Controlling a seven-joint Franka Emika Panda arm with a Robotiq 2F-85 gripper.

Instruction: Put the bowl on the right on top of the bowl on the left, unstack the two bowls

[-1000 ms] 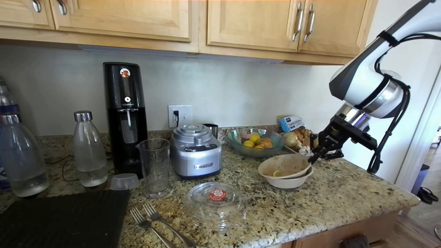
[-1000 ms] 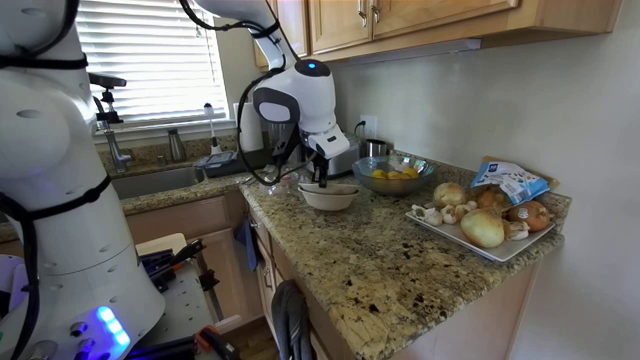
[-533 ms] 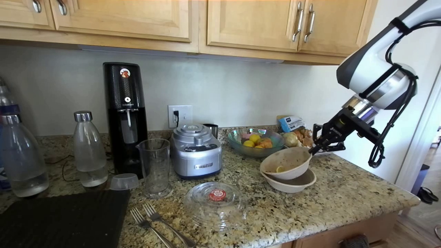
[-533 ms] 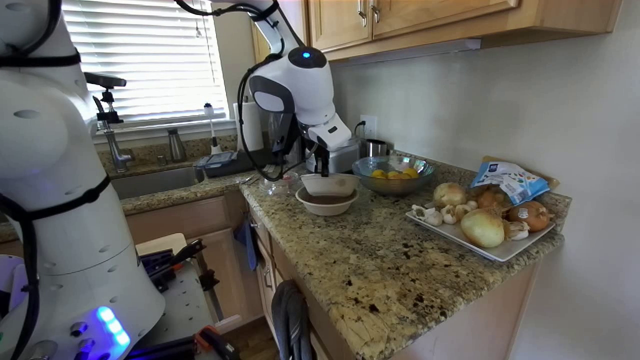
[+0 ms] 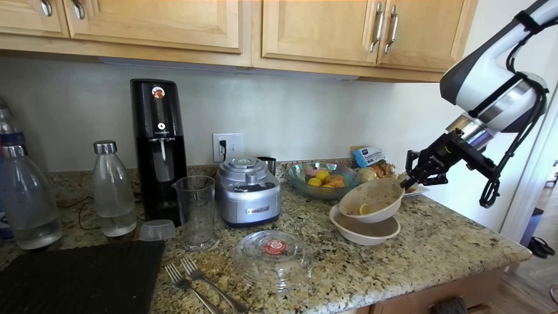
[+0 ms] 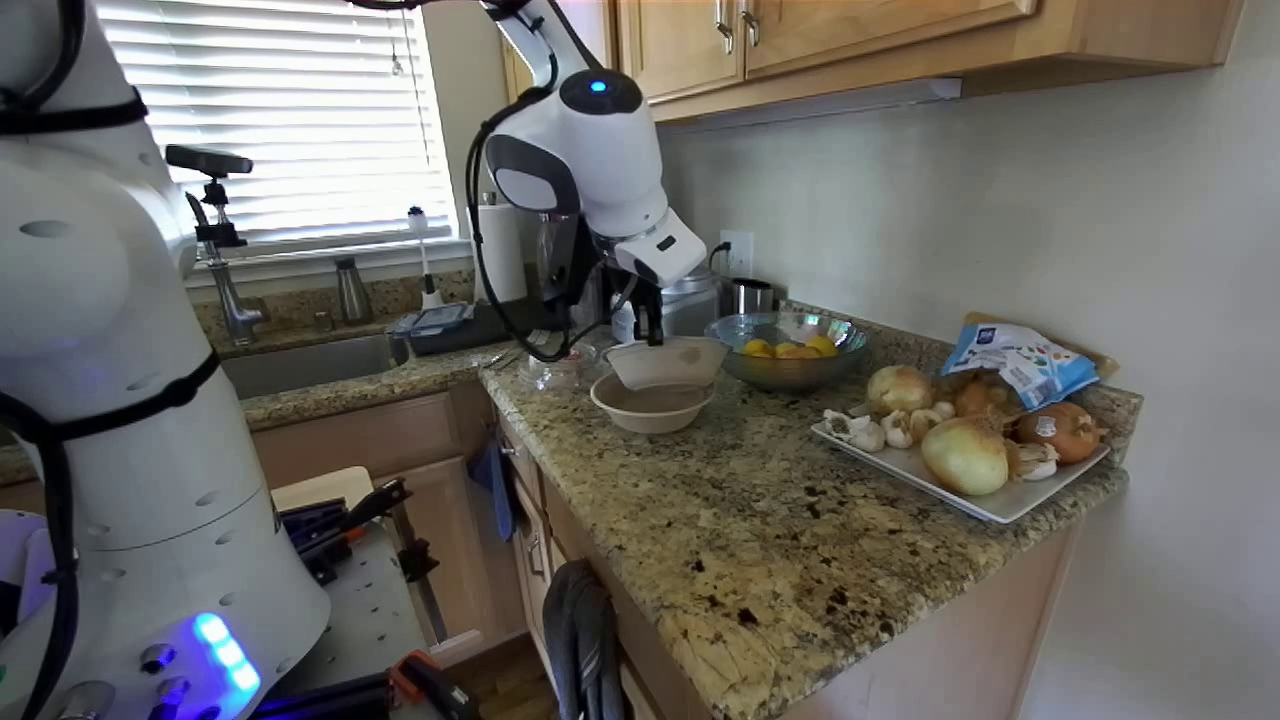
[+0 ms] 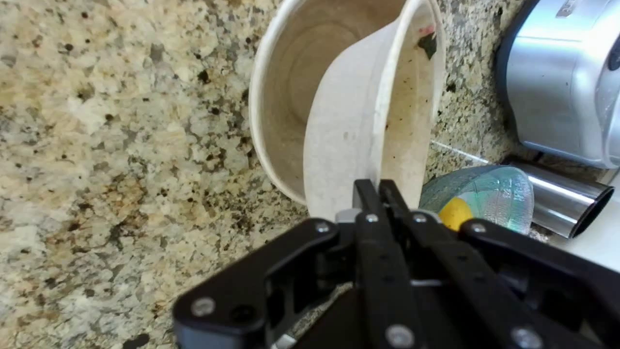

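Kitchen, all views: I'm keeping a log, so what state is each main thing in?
Lower bowl: upright on counter
Upper bowl: tilted over lower bowl, yellow piece inside
Tool: shut on upper bowl's rim
Glass bowl: holding fruit
Silver-capped bottles: partly filled
Cabinet doors: shut
Blinds: lowered
Forks: side by side

The counter [image 5: 440, 244] here is speckled; a tan bowl [image 5: 364, 238] sits on it; two forks [image 5: 197, 274] lie near a clear lid [image 5: 273, 260].
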